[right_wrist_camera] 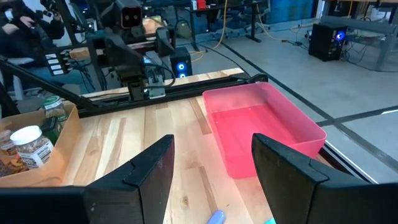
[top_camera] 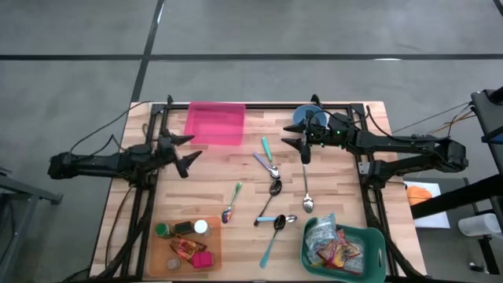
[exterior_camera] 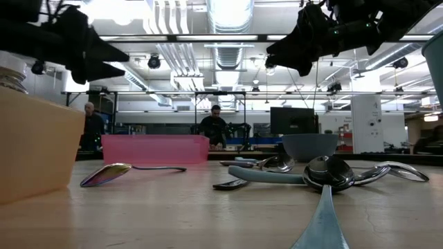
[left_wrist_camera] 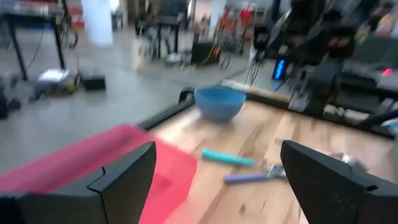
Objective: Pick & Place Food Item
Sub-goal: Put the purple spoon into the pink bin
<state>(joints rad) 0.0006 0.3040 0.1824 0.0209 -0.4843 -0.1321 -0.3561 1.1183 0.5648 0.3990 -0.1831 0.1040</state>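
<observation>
Wooden tabletop [top_camera: 330,169], near edge: green bin [top_camera: 369,259] of crinkly snack packets [top_camera: 336,253], judged light, soft, slippery, best pinched at a packet edge. Farther: scattered spoons [top_camera: 306,189], pink tray [top_camera: 214,123]. Left gripper [top_camera: 187,149] and right gripper [top_camera: 295,141] are held apart, empty.

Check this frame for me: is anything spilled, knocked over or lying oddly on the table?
Nothing looks spilled or damaged. The spoons lie scattered at mixed angles in the middle of the table, some touching each other. The pink tray, blue bowl, green bin of packets and the box of jars all sit upright.
</observation>
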